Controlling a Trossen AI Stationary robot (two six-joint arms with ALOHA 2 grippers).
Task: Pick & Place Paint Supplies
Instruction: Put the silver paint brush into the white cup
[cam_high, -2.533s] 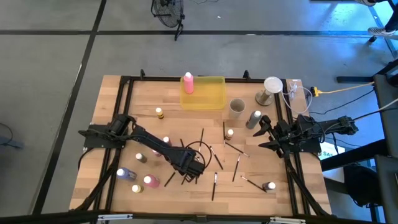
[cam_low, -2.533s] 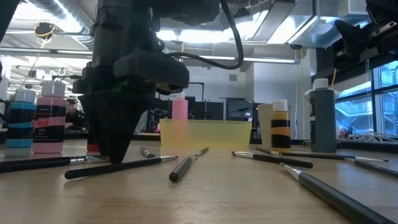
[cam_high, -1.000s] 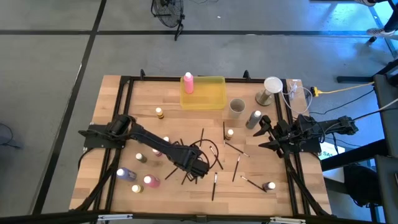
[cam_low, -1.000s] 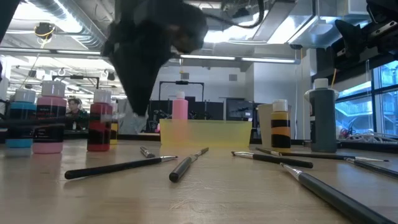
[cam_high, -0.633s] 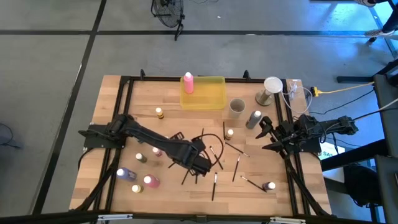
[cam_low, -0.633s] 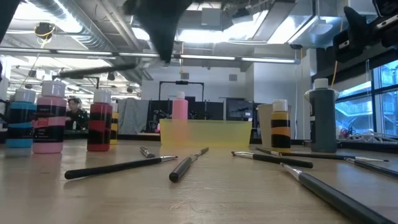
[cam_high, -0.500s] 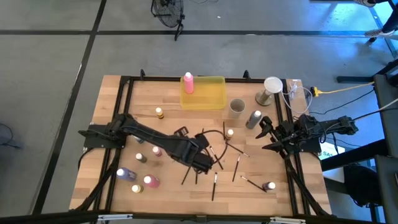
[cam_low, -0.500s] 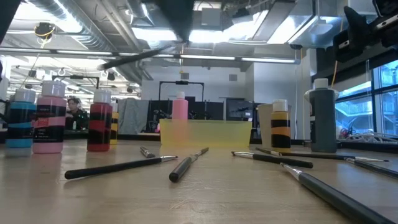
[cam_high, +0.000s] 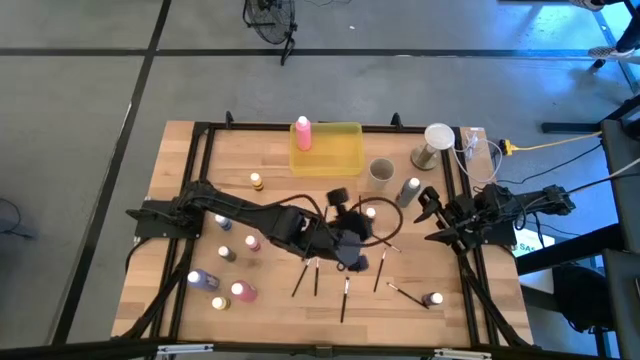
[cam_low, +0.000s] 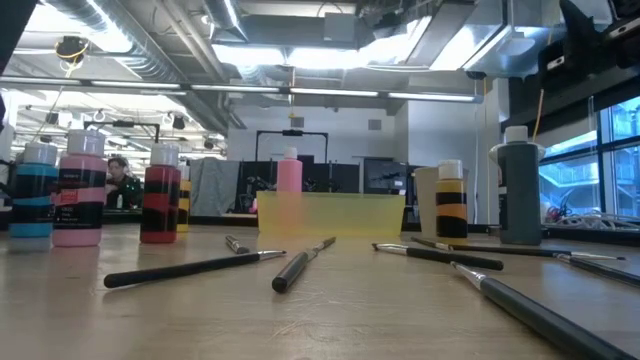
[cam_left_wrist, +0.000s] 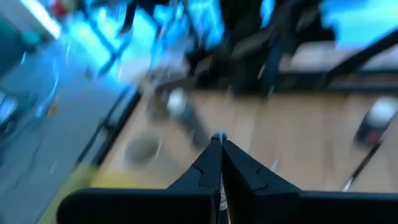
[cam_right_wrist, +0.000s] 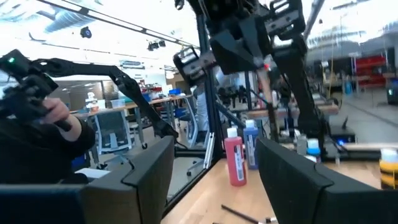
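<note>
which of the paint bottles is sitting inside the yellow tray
The pink bottle, upright in the yellow tray's left end; every other bottle stands on the bare tabletop.

Left wrist view: motion-blurred throughout; the shut fingers (cam_left_wrist: 219, 163) are readable, but whether they hold anything cannot be told.
High view: left gripper (cam_high: 352, 250) a dark smear over the worktop (cam_high: 190, 180) centre; paintbrushes (cam_high: 345, 298) thin, but with their light ferrule ends showing.
Low view: left gripper out of frame, right gripper showing at the upper right; nearest paintbrush (cam_low: 545, 318) cut off by the picture's right edge.
Right wrist view: the person (cam_right_wrist: 37, 134) at one side is cut off by the picture's edge.
</note>
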